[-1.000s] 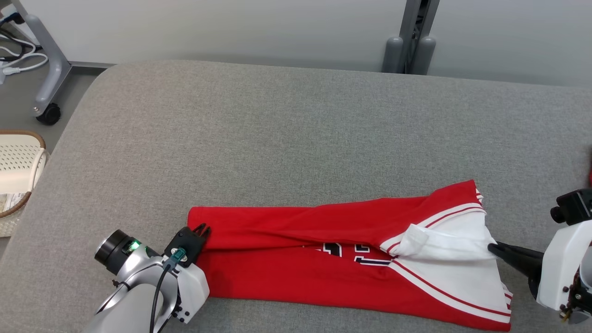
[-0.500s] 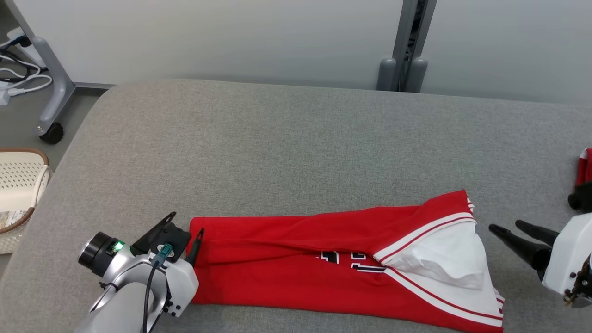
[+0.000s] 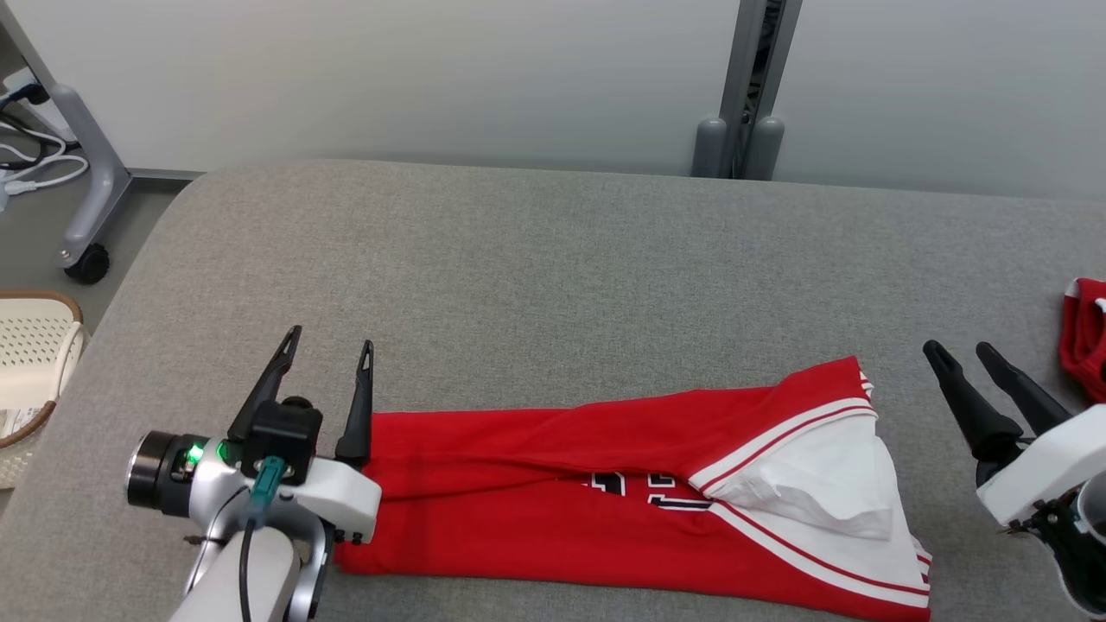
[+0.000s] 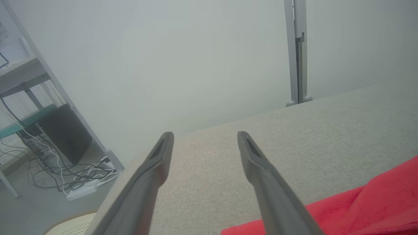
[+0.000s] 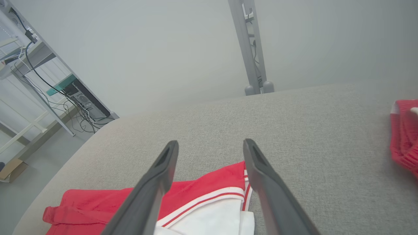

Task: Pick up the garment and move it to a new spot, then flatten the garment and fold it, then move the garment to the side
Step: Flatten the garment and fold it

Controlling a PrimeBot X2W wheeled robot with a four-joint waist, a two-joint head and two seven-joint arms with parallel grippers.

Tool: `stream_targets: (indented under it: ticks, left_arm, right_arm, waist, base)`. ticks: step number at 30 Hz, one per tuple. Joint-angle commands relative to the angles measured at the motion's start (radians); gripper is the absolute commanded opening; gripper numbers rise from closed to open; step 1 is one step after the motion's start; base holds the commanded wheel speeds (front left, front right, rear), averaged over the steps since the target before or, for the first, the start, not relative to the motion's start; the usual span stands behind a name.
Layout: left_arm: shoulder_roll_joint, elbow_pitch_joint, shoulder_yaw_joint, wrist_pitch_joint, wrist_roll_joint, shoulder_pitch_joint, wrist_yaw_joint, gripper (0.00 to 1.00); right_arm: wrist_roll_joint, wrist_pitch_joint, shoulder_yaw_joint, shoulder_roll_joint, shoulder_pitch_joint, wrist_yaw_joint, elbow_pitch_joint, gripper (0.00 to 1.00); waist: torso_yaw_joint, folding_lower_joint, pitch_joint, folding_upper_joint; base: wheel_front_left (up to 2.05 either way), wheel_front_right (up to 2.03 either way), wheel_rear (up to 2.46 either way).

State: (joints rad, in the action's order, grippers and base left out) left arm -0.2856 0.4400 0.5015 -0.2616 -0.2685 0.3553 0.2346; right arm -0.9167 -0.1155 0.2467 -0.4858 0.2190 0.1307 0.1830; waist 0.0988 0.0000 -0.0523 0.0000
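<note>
1. The garment, red with white trim and dark lettering, lies on the grey padded table near its front edge. It looks folded lengthwise into a long band running left to right.
2. The left gripper has its fingers spread wide with nothing between them. It sits at the band's left end, fingers pointing away over bare table.
3. The right gripper also has its fingers apart and empty. It is just beside the white-trimmed right end and not touching it.
4. The step is probably done with the long fold, with a crosswise fold next.
5. The right end is messy: a white flap bunches up and its edge is uneven. It would be better to smooth that first, or the fold will lock the lump in.
6. For the cross fold, each gripper should pinch a corner of one short end through all layers. Otherwise the top layer peels off.
7. The cloth should be lifted low and carried over evenly with both arms, so the band does not twist. The ends should be lined up before release.
8. A second red cloth lies near the right gripper at the table's right edge, so the arm should avoid snagging it.
</note>
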Motion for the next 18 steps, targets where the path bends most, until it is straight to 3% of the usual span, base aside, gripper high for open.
stream_targets:
  ticks: [1, 5, 12, 18]
  left_arm:
    - [0.004, -0.046, -0.027, -0.004, 0.017, -0.033, 0.017, 1.0]
    - [0.036, -0.171, -0.112, -0.004, 0.048, -0.126, 0.027, 1.0]
    - [0.104, -0.276, -0.217, -0.004, 0.109, -0.247, -0.02, 1.0]
    - [0.152, -0.3, -0.268, -0.004, 0.16, -0.306, -0.06, 1.0]
  right_arm:
    - [0.022, 0.034, -0.014, 0.014, -0.02, 0.0, 0.006, 1.0]
    - [0.057, 0.132, -0.04, 0.073, -0.054, 0.0, 0.014, 1.0]
    - [0.098, 0.286, -0.066, 0.154, -0.107, 0.0, 0.068, 1.0]
    - [0.113, 0.327, -0.068, 0.195, -0.126, 0.0, 0.143, 1.0]
  waist:
    - [-0.001, 0.0, 0.004, 0.0]
    - [-0.002, 0.0, 0.011, 0.0]
    - [-0.002, 0.0, 0.016, 0.0]
    - [-0.004, 0.0, 0.017, 0.0]
  base:
    - [0.0, 0.0, 0.0]
    - [0.0, 0.0, 0.0]
    - [0.0, 0.0, 0.0]
    - [0.0, 0.0, 0.0]
